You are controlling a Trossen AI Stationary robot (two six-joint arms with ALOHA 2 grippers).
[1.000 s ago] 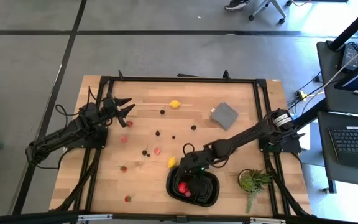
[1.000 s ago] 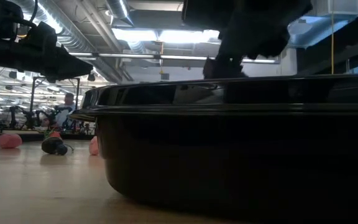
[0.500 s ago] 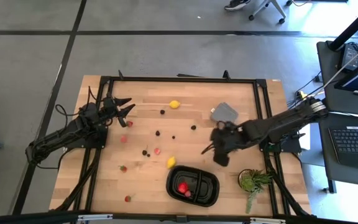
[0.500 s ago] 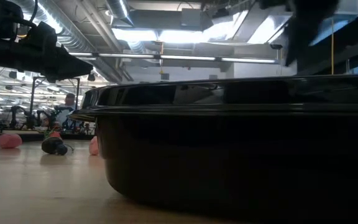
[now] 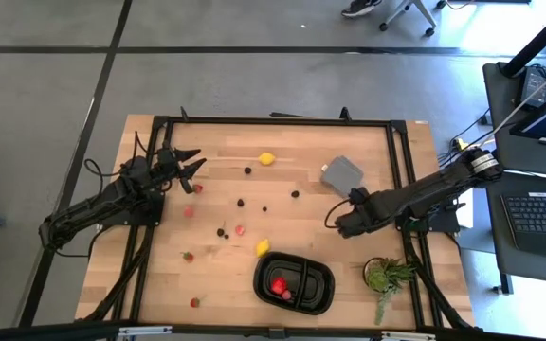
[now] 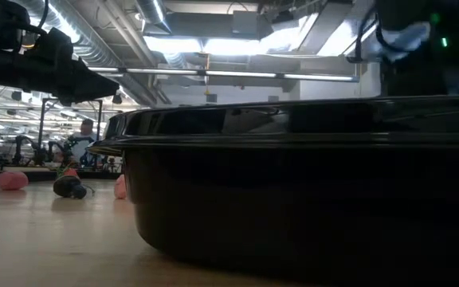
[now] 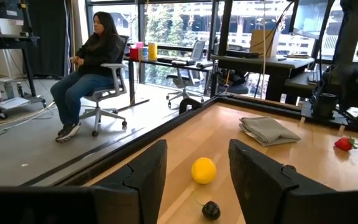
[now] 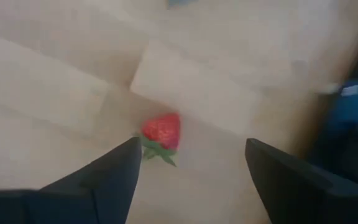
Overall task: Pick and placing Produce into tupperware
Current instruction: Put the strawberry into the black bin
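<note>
Two red pieces are seen in the tupperware (image 5: pixel 295 283) from the high view, in its left part; lemons (image 5: pixel 263 247) and berries lie scattered on the counter (image 5: pixel 282 204). The right tool (image 5: pixel 341 224) hangs right of the tray, the left tool (image 5: pixel 191 161) at the far left.

At counter level, the tray wall fills the view.

Left wrist view: fingers part-open, empty, lemon ahead.

Right wrist view: fingers apart over a strawberry (image 8: pixel 161 132); a skewed closure could knock it away.
</note>
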